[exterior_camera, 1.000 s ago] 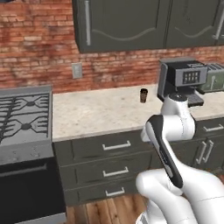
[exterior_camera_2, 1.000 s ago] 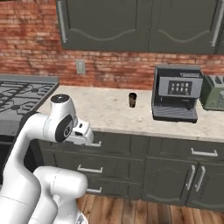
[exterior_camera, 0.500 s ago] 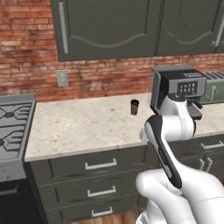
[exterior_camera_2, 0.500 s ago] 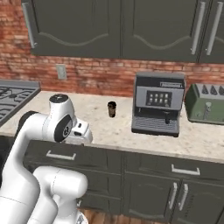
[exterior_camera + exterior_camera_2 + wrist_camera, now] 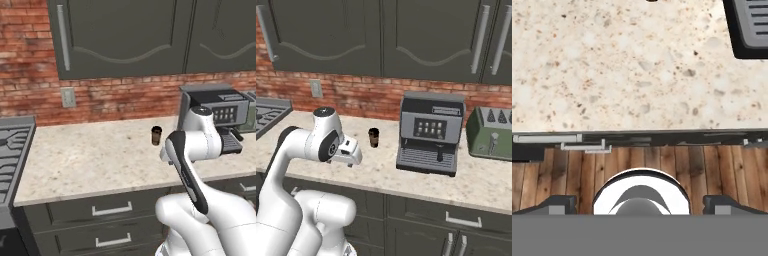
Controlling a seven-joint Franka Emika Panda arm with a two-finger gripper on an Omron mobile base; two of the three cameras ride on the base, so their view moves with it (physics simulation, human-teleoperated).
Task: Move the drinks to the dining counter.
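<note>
- Gripper (image 5: 640,202): jaws spread wide, nothing between them; it points down over the countertop (image 5: 637,65) front edge.
- Short dark brown cup (image 5: 156,135) stands upright on the beige countertop, just left of the coffee machine (image 5: 429,132), near the brick wall (image 5: 125,100).
- Green toaster (image 5: 491,134) sits right of the machine.

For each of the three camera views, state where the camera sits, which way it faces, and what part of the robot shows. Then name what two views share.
Left base view: behind the arm's left, facing the brick wall over the counter; the arm rises lower right.
Right base view: behind its right, facing the coffee machine and toaster; the arm rises lower left.
Hand view: on the hand, looking down at the counter edge and wood floor; open gripper at bottom.
Both base views share the dark cup.
</note>
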